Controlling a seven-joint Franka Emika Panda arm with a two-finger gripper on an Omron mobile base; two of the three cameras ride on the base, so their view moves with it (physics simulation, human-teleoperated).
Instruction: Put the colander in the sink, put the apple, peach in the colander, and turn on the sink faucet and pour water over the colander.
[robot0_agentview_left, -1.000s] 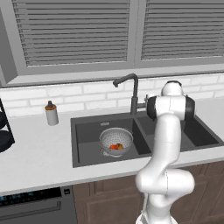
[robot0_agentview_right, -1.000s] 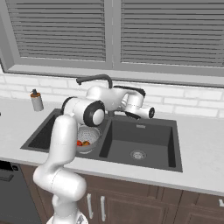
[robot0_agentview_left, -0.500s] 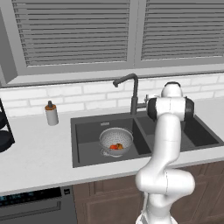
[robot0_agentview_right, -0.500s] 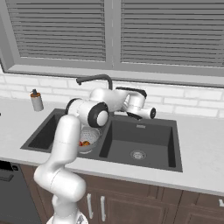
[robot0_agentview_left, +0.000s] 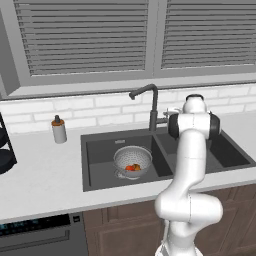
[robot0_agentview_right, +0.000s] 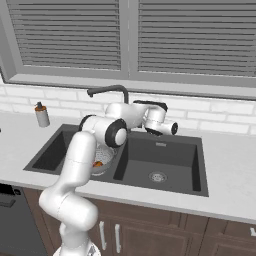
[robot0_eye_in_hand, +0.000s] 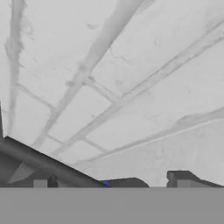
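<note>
colander (robot0_agentview_left: 132, 161) with fruit in left sink (robot0_agentview_left: 95, 172) basin

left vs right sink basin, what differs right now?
The left basin holds the colander with fruit in it; the right basin holds nothing but its steel drain. The faucet spout points over the left basin, not the right. Both are dark grey, rectangular and dry: no water runs.

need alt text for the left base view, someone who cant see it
A white robot arm rises in front of a dark double-basin sink set in a pale counter. A metal colander holding red-orange fruit sits in the left basin, under a tall dark faucet. A small bottle stands left of the sink.
</note>
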